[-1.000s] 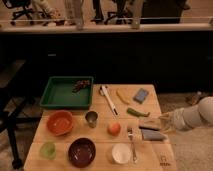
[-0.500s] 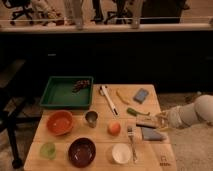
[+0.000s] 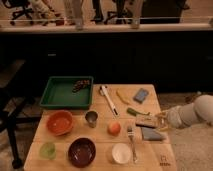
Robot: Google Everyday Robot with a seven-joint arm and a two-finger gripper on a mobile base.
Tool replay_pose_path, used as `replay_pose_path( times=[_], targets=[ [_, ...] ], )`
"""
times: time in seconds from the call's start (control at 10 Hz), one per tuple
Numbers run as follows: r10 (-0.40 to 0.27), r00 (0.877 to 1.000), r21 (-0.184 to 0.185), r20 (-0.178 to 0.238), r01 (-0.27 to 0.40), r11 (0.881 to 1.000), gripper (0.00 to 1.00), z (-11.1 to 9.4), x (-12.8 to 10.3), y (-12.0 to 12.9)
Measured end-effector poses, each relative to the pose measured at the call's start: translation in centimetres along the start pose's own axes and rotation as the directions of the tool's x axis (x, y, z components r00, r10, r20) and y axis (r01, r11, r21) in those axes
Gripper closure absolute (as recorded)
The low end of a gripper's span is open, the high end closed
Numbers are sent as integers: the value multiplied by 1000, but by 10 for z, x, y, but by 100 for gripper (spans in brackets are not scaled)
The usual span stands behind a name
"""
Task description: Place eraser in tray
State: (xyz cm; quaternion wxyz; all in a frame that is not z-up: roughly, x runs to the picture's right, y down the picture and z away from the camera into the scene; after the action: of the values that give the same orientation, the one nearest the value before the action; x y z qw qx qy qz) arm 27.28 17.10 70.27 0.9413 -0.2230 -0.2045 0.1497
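The white arm is reaching in from the right. Over the last second its end effector [image 3: 161,120] has been edging leftward, and it is now sitting right at the right end of the small tan-brown rectangular eraser block [image 3: 144,121]. It is already closed on the eraser. The eraser is held in the gripper above the right of the wooden desk [image 3: 102,137], just behind the grey-blue folded cloth [image 3: 151,134]. It is well apart from the large green plastic tray [image 3: 51,94] at the far left. The approach, the grasp and the lifting are done; carrying is just starting.
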Motion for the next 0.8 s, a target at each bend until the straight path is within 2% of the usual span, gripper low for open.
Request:
replay_pose_path(
  times=[0.3,0.5,0.8],
  targets=[
    [-24,998,-9,64,24,1000,100,21,-29,-26],
    [-56,992,-31,110,60,998,100,44,-58,-48],
    [-84,985,-42,149,91,995,100,55,-75,-62]
  ],
)
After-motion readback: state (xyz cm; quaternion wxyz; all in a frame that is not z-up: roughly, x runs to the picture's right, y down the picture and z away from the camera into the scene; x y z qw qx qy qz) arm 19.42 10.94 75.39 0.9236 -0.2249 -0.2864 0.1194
